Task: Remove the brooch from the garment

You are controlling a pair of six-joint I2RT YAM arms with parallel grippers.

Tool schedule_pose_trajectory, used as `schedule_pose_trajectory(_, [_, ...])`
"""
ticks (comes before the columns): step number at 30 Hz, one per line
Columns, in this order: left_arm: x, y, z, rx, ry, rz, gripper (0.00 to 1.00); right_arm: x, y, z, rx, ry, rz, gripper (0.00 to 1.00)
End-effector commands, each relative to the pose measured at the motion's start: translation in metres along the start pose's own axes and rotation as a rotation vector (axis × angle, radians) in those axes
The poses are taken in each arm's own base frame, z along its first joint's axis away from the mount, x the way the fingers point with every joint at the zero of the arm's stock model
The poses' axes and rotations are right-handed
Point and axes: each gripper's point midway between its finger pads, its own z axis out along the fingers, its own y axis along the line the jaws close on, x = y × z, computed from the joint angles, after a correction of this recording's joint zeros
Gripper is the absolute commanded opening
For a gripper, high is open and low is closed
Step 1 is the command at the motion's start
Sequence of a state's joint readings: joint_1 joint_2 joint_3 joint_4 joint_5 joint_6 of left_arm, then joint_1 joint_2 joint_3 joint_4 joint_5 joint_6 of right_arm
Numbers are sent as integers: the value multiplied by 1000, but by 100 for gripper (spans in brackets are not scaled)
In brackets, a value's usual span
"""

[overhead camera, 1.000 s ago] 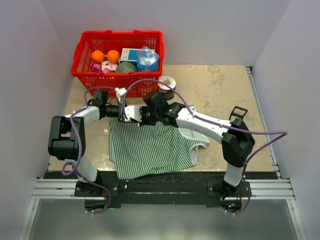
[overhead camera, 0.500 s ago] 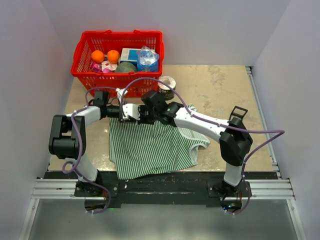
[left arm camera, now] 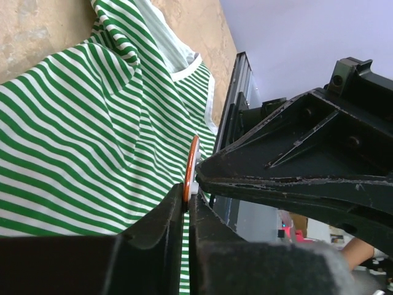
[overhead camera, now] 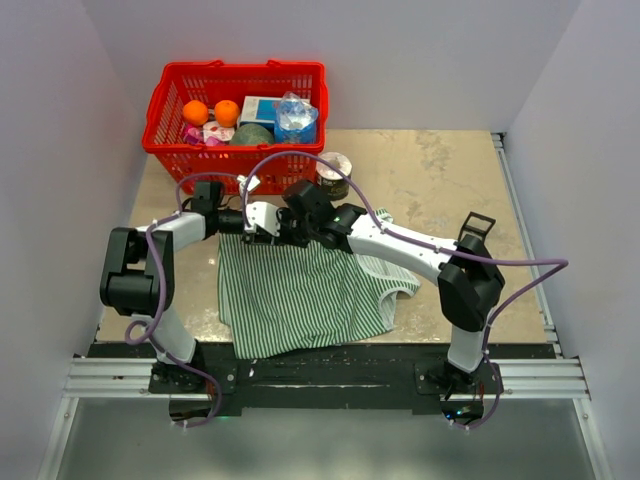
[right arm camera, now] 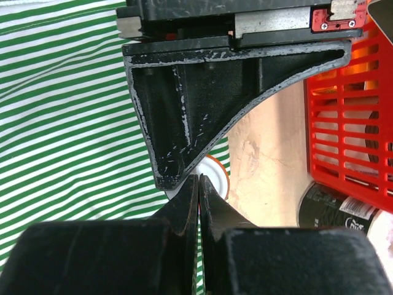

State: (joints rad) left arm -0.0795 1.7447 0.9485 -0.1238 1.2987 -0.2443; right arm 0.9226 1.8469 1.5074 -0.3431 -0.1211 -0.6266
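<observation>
Left pincer (left arm camera: 188, 203) has closed down over the last second, from wide to a thin slit. The left wrist has crept a little to the right, the right one a little toward the far left.

Counter (overhead camera: 450, 170): tan, scuffed.

Garment (overhead camera: 300, 295): flat on the near half of the counter, between the two arm bases. White-trimmed openings point right.

Red basket (overhead camera: 240, 67): far left corner, with two oranges and some packets inside. A dark tin (overhead camera: 333, 178) stands just beside its right front corner. A small black frame (overhead camera: 478, 224) sits on the right side of the counter, apart from the garment.

Both pincers meet at the garment's far edge, left of centre, tips nearly touching.
- Left pincer pinches the brooch. The left wrist view shows the disc edge-on, with its lower edge in the slit.
- Right pincer (right arm camera: 199, 184) is pressed together, tips over the striped cloth just beside the brooch. Cannot tell if any cloth is caught.

Brooch (right arm camera: 215, 172): white face, orange rim, at the garment's far edge, partly hidden behind the left fingertip.
</observation>
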Motion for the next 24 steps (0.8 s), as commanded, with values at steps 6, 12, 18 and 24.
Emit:
schedule_pose_trajectory(6, [-9, -14, 3, 62, 9, 50, 0, -17, -41, -23, 89, -52, 168, 40])
schedule_pose_trajectory(12, [1, -11, 3, 61, 19, 105, 0, -20, -74, -73, -82, -205, 455, 63])
schedule_pose_trajectory(18, [7, -9, 5, 48, -9, 222, 0, 9, -18, -55, -359, -179, 645, 63])
schedule_pose_trajectory(24, [9, -8, 13, 41, -6, 284, 0, 13, 3, -46, -539, -218, 692, 64])
